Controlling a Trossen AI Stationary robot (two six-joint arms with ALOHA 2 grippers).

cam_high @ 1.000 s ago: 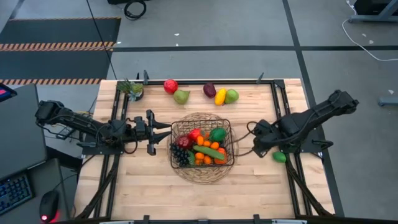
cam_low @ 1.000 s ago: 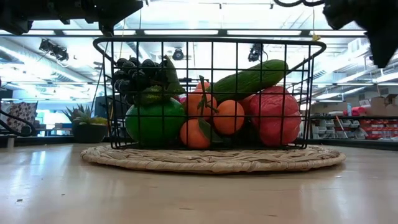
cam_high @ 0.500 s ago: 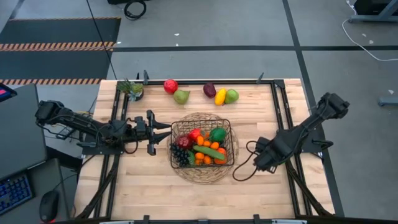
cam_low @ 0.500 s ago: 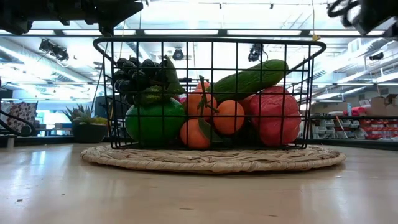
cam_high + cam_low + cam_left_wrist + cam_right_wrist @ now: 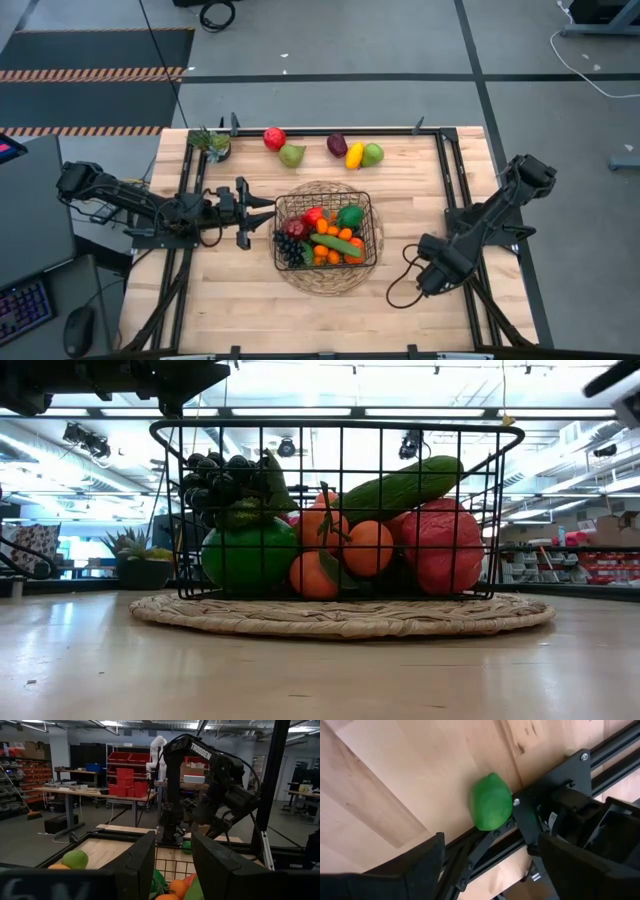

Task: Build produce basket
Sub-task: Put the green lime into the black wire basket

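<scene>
The square black wire-mesh basket (image 5: 325,230) sits on a round woven wicker mat (image 5: 323,276) at the centre of the wooden bench (image 5: 260,310), already well filled with toy produce (image 5: 322,236): grapes, oranges, a cucumber and green and red fruit. Judged outstanding are five pieces along the twelve o'clock edge (image 5: 322,151) and a green lime-like fruit (image 5: 490,802) lodged against the black frame rail. The right gripper (image 5: 490,865) hovers above that fruit at about four o'clock, fingers spread and empty. The left gripper (image 5: 172,855) waits at nine o'clock beside the basket, fingers parted with nothing between them. In the overhead view, the right arm hides the lime-like fruit.
</scene>
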